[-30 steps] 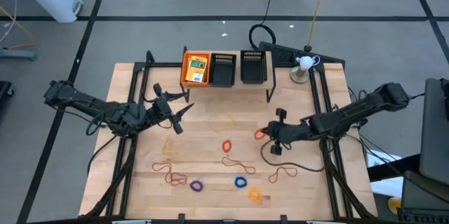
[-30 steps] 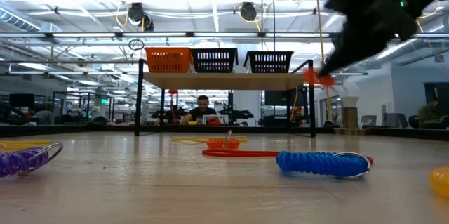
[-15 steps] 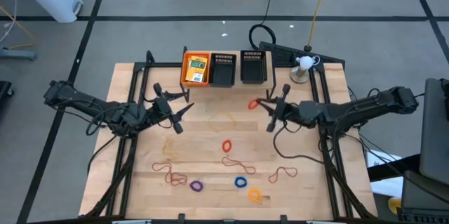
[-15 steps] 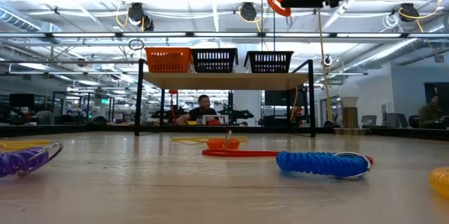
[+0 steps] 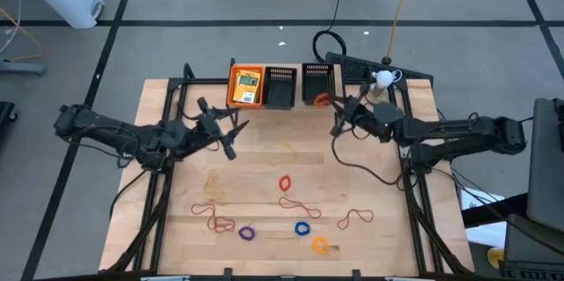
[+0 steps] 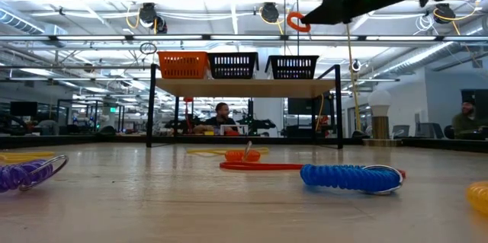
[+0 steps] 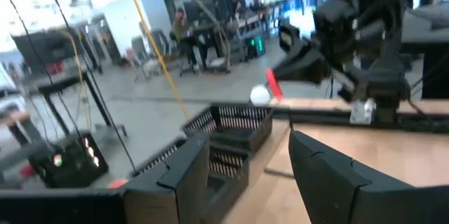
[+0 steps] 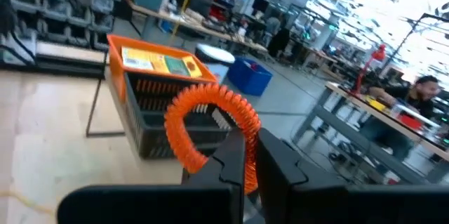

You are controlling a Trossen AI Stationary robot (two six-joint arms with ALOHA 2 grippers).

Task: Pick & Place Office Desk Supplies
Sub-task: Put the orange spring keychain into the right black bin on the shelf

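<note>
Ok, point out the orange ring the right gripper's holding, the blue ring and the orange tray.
orange ring point(image 8: 203, 122): right wrist view, on its coiled loop.
blue ring point(image 6: 347, 176): low view, middle of its coil.
orange tray point(image 5: 233, 86): high view, left rim.

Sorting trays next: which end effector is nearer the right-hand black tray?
Right end effector, at the black tray's front edge, holding an orange ring. Left end effector is farther off.

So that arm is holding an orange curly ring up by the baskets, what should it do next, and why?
Probably carry it a little further over the right-hand black tray and let go. The right hand is shut on the orange ring, which hangs at that tray's near edge, not yet clearly over the tray. The left hand waits open over the table.
</note>
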